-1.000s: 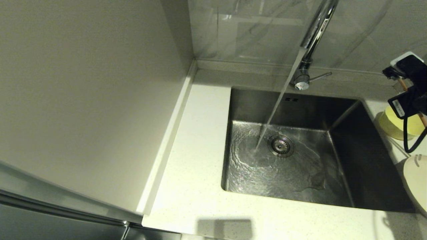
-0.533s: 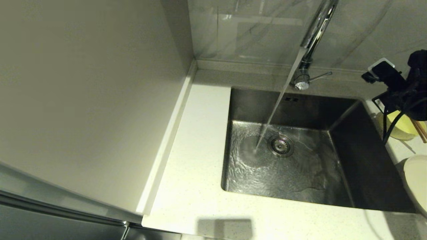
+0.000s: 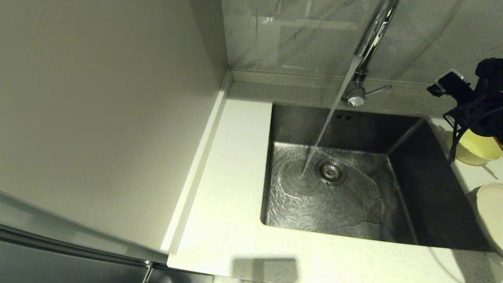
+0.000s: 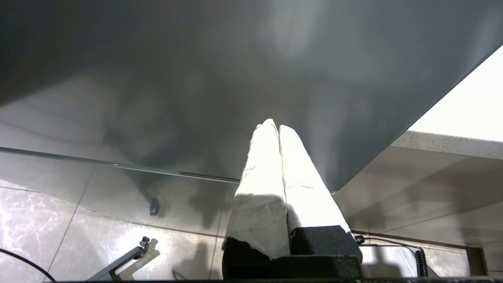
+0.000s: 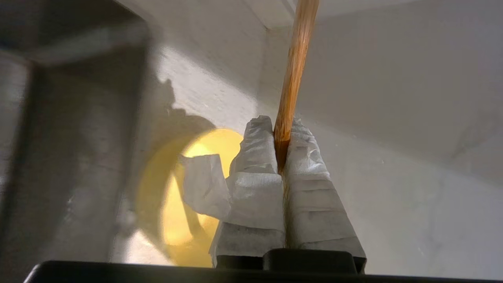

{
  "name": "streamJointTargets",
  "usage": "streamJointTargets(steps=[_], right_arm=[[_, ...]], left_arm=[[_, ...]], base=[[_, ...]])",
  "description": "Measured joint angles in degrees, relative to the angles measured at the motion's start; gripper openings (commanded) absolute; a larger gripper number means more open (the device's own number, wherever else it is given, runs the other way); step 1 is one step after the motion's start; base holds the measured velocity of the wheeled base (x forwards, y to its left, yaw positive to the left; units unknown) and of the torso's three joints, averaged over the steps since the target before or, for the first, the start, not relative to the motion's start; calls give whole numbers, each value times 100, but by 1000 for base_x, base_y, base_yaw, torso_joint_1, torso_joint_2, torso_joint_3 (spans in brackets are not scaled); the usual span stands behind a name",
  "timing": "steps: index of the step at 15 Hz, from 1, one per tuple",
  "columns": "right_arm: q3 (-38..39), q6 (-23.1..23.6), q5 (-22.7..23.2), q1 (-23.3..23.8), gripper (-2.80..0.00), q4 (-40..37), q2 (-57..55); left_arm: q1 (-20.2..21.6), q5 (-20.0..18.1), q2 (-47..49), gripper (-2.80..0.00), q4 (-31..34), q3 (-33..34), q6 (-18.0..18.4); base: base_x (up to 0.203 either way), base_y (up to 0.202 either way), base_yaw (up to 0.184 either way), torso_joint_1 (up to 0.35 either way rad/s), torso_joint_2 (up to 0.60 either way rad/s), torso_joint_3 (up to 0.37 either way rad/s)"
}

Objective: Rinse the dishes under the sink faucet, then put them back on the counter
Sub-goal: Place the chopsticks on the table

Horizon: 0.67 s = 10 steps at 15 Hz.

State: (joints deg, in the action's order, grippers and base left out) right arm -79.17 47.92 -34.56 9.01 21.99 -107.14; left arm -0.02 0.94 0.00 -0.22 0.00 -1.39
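Observation:
In the right wrist view my right gripper [image 5: 281,131] is shut on the brown wooden chopsticks [image 5: 294,74], which stick out past its taped fingertips. Just beneath it, the pale-yellow bowl [image 5: 210,151] stands on the counter. In the head view my right arm [image 3: 485,106] hangs over that bowl [image 3: 477,151] at the sink's right rim, hiding the fingers. The cream plate [image 3: 491,208] lies nearer on the counter, at the right edge. The chrome faucet [image 3: 371,39] pours a steady stream into the steel sink [image 3: 416,184]. My left gripper [image 4: 275,125] is shut, empty and parked low beside a grey cabinet front.
White speckled counter [image 3: 235,188] runs left of and in front of the sink. A beige wall panel [image 3: 106,118] rises on the left. The faucet's lever rod [image 3: 377,91] points right. The drain strainer [image 3: 331,171] sits mid-basin under spreading water.
My right arm has turned and shifted a little left toward the sink, still gripping the chopsticks, which no longer show across the bowl in the head view. Water keeps running.

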Motion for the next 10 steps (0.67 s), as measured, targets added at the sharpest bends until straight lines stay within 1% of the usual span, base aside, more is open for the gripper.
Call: streamJointTargets(steps=[2, 7, 10], right_arm=[[-37, 30, -74, 30, -280, 2, -80], [-204, 50, -93, 35, -280, 9, -314], [-430, 158, -110, 40, -280, 7, -493]], left_arm=[[2, 0, 0, -280, -2, 0, -1], [2, -1, 0, -280, 0, 0, 1], [2, 0, 0, -280, -2, 0, 1]], base=[[0, 0, 0, 0, 0, 0], [0, 0, 0, 0, 0, 0], [0, 0, 0, 0, 0, 0]])
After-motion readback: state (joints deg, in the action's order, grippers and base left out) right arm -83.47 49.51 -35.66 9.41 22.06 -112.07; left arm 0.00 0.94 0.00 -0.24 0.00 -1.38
